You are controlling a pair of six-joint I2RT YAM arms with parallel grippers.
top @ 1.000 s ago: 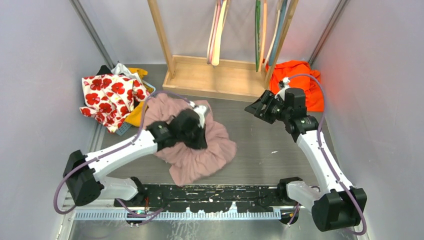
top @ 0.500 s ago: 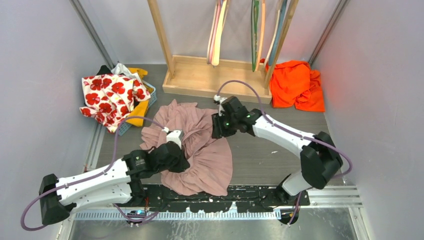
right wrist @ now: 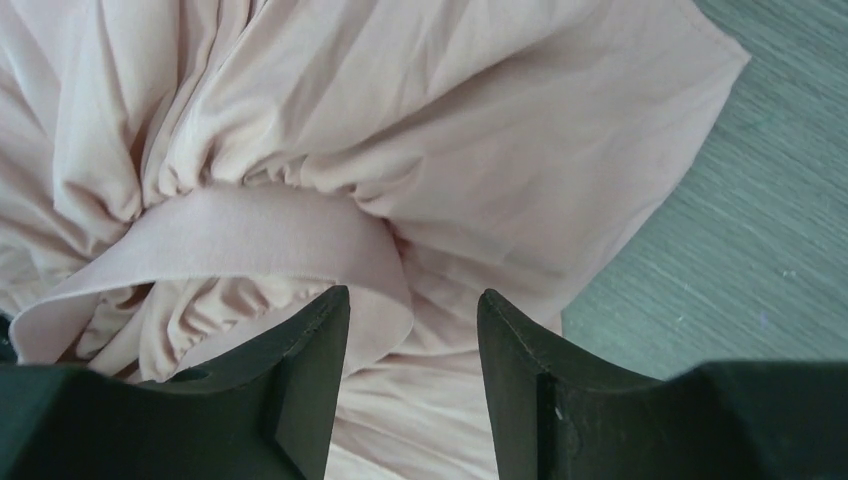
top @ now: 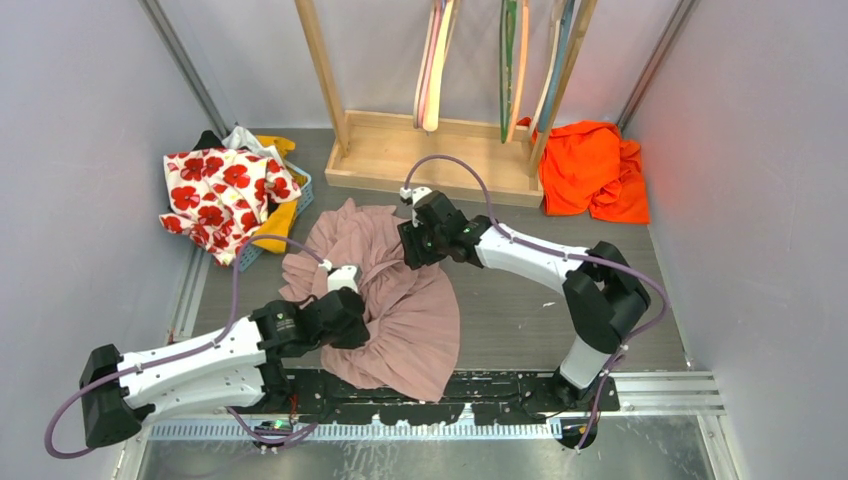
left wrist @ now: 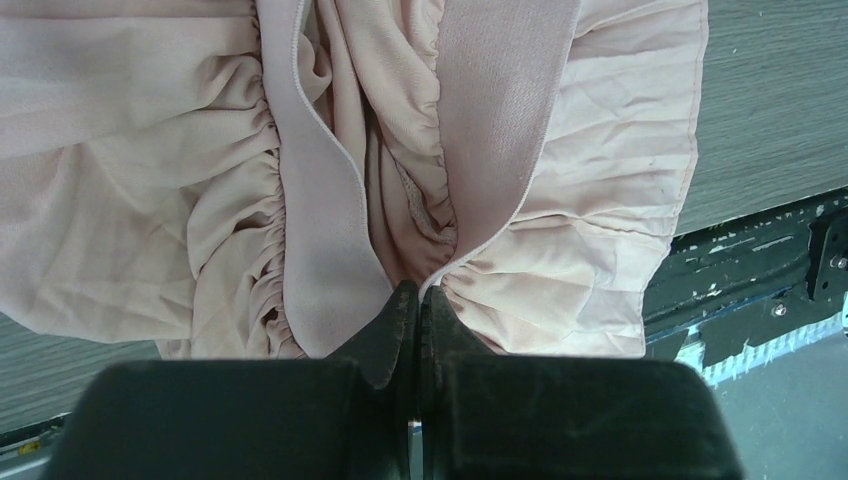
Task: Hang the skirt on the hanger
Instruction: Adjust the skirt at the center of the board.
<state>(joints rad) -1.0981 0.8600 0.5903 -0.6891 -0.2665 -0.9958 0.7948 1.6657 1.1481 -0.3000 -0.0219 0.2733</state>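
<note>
Left wrist view: the waistband (left wrist: 500,120) of the skirt (left wrist: 130,200) is pinched in the left gripper (left wrist: 417,300), while the right gripper (right wrist: 412,300) is seen part open over it only in its own wrist view.

The top view looks down from above and behind the arm bases towards the far wall, far enough off to take in the whole table (top: 520,300) and both arms. The left wrist camera sits just behind the left gripper (left wrist: 417,298) and looks along it, very close to the skirt (left wrist: 130,200). The right wrist camera looks past the right gripper (right wrist: 412,310) in the same way, equally close. All three views share the skirt's waistband (right wrist: 230,235), and the left wrist and top views also share the black base rail (left wrist: 740,270)
</note>
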